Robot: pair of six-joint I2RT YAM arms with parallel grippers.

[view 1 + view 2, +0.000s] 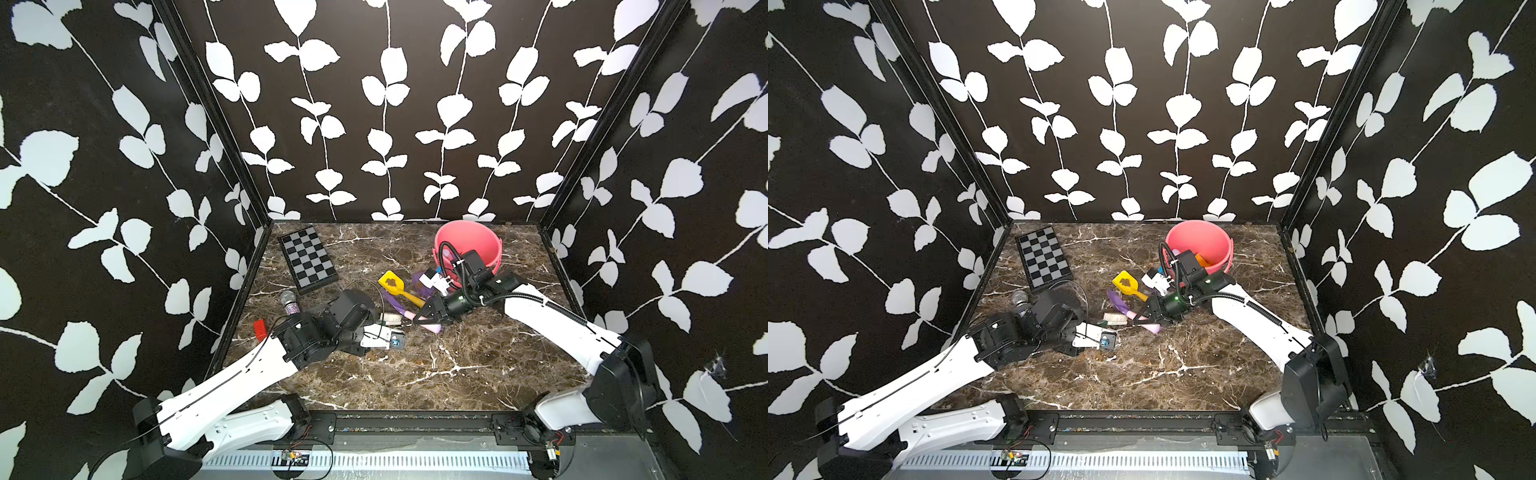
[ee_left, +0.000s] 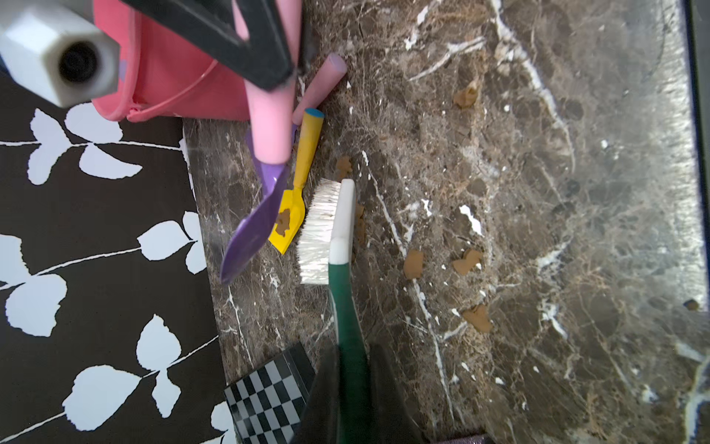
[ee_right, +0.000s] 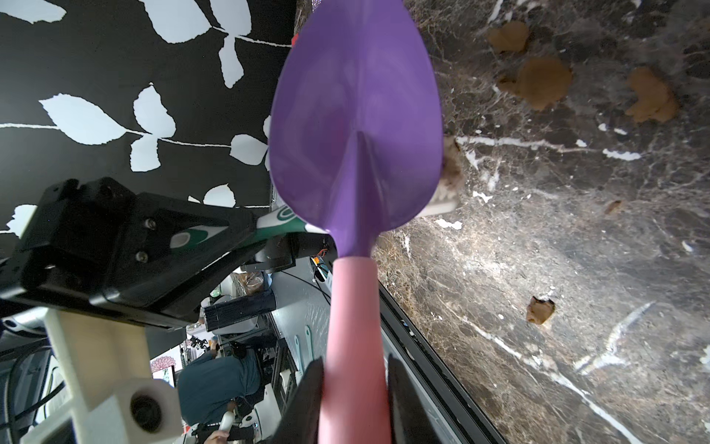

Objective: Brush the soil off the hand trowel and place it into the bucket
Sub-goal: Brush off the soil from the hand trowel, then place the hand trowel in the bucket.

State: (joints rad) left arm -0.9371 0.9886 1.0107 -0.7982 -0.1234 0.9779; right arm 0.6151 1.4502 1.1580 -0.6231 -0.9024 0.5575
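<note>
My right gripper [image 1: 428, 318] [image 3: 353, 399] is shut on the pink handle of a purple hand trowel [image 1: 392, 301] [image 3: 357, 115], held well above the table's middle. The blade face in the right wrist view shows no soil. My left gripper [image 2: 351, 384] [image 1: 374, 330] is shut on the green handle of a white-bristled brush [image 2: 340, 230] [image 1: 392, 318], whose head sits next to the purple blade [image 2: 253, 230]. Brown soil [image 2: 413, 263] [image 3: 541, 82] lies in clumps on the marble. The pink bucket [image 1: 494, 253] [image 1: 1223, 249] stands at the back right, behind my right arm.
A yellow trowel [image 1: 392, 283] [image 2: 288, 219] with a soil patch on its blade lies by the brush. A checkerboard [image 1: 307, 257] lies back left, with a microphone [image 1: 289, 303] and a red block [image 1: 260, 328] near my left arm. A second purple trowel [image 1: 432, 282] lies before the bucket.
</note>
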